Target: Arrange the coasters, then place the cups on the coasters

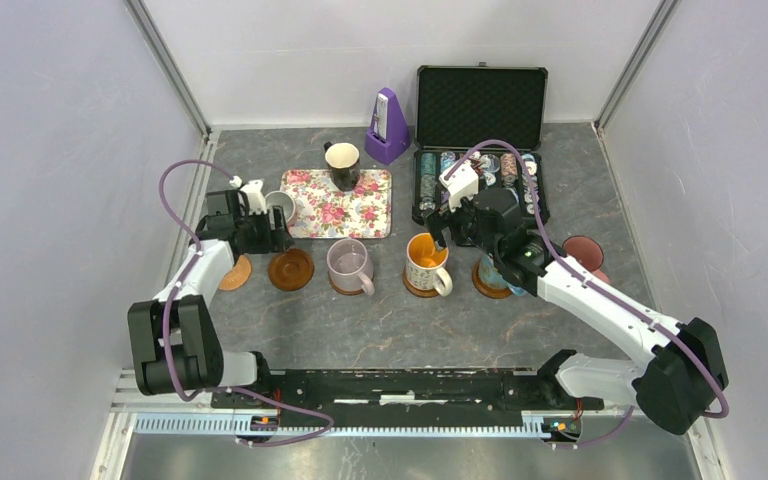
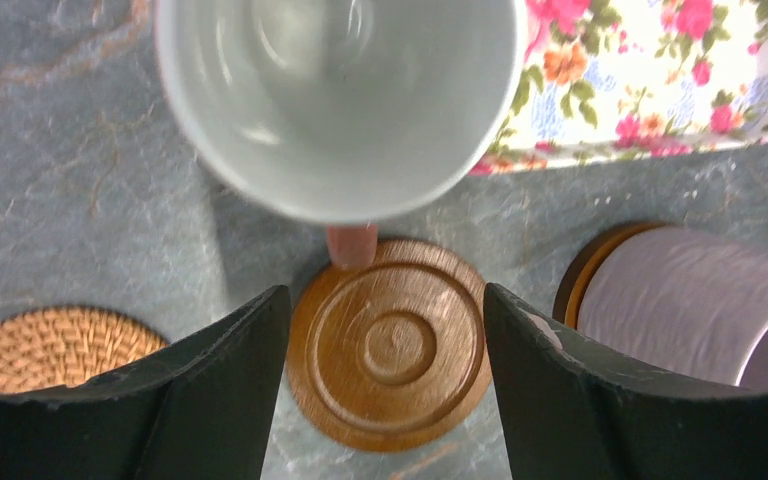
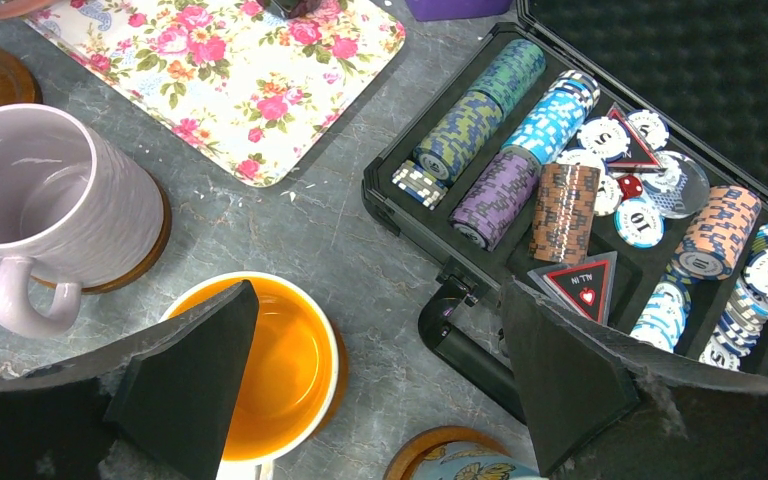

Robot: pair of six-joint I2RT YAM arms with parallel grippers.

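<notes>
Built alike, 2 in all: left arm point(image 1: 195, 275) and right arm point(image 1: 600, 300), white links between black joint housings, a purple cable point(image 1: 165, 190) looped along each. White camera blocks point(image 1: 460, 182) at the wrists. Left gripper point(image 2: 385, 300) and right gripper point(image 3: 378, 300) tipped with matte black wedge fingers point(image 2: 210, 400), edges rough.

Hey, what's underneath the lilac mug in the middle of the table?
A brown wooden coaster. Only part of its rim shows beside the base of the lilac mug. The rest of the coaster is covered by the mug.
</notes>
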